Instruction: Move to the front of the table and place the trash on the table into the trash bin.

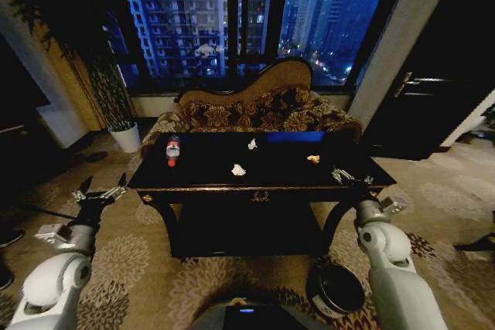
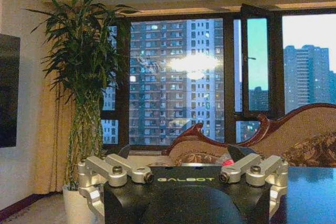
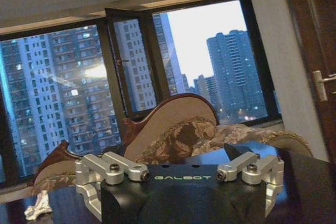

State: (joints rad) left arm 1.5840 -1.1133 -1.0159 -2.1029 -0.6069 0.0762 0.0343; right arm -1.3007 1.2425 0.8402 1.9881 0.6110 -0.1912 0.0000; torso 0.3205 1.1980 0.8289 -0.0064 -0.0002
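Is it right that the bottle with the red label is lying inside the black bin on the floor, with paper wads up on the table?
Not quite. The head view shows the bottle standing on the table, near its left end. The bin sits on the floor, and the paper wads are indeed on the table.

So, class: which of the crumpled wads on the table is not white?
The orange-tan wad, nearest the right pincer. The other two wads, toward the table's middle, are white.

Head view high, looking down on table (image 1: 263,179), wrist views low, level, facing shared sofa (image 2: 310,135).
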